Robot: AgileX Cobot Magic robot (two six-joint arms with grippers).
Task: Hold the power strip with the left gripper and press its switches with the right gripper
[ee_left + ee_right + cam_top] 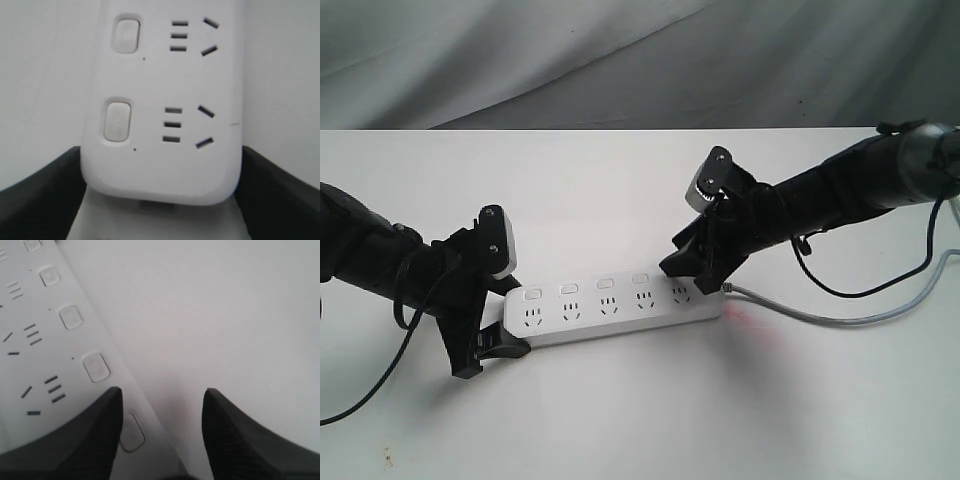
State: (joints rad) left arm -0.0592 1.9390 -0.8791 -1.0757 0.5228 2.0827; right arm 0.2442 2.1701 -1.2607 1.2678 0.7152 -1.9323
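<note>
Evenly spaced, five switches [605, 284] line the long white power strip [620, 319].

Exterior view: set above the tabletop [640, 420], angled down across it toward a grey draped backdrop [620, 60]. Both arms and the whole power strip [620, 315] were taken in at middling range.

Left wrist view: aimed steeply down along the left tool [160, 150], very near. Only one rounded end of the strip with two switches [117, 121] was framed.

Right wrist view: tilted down past the right tool [162, 390], near, over the strip's opposite end.

The strip was shared by all three views.
</note>
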